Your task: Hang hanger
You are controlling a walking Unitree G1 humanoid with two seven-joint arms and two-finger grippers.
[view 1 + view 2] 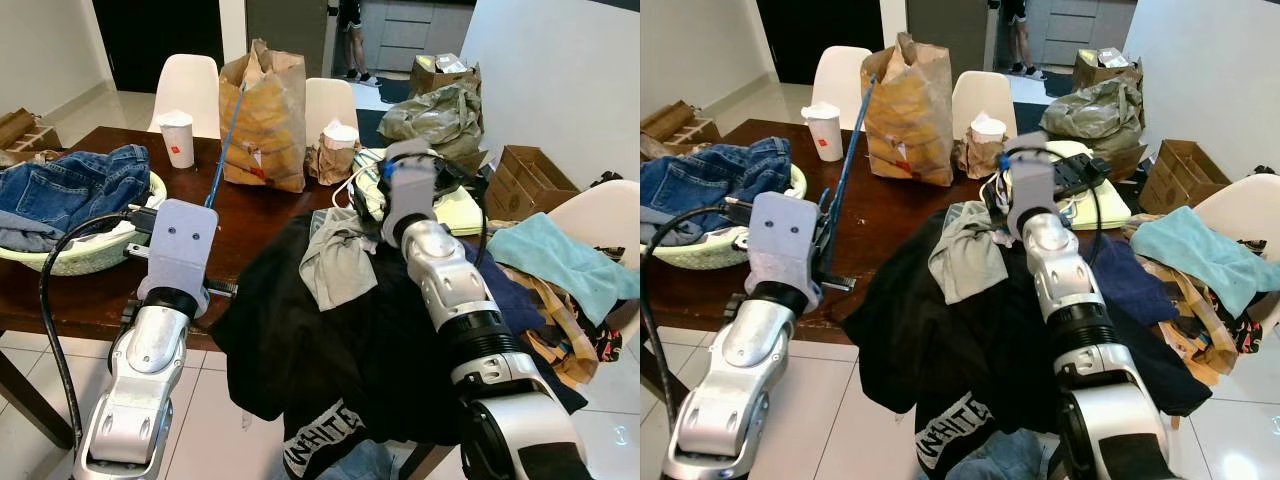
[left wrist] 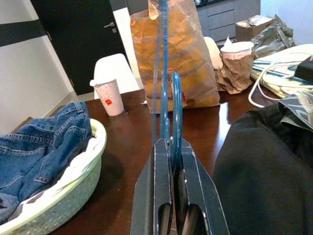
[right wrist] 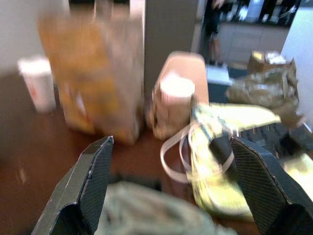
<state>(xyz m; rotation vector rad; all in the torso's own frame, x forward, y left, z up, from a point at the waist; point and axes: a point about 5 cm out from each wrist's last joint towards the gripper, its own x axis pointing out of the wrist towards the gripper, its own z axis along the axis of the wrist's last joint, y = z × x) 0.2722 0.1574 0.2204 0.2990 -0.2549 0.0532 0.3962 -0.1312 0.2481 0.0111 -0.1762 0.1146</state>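
The left tool pinches the blue hanger, which stands upright over the table. The right tool gapes wide above the grey shirt. Keep the hanger steady (it is thin) while feeding fabric on. The basket holds jeans.

arms: two silver metal forearms with ribbed black joint rings are seen | wrists: a flat grey plate with two small dark screw holes is carried on each | cable: a black cable is looped beside the left arm | fingers: long, black, finely textured pads are shown
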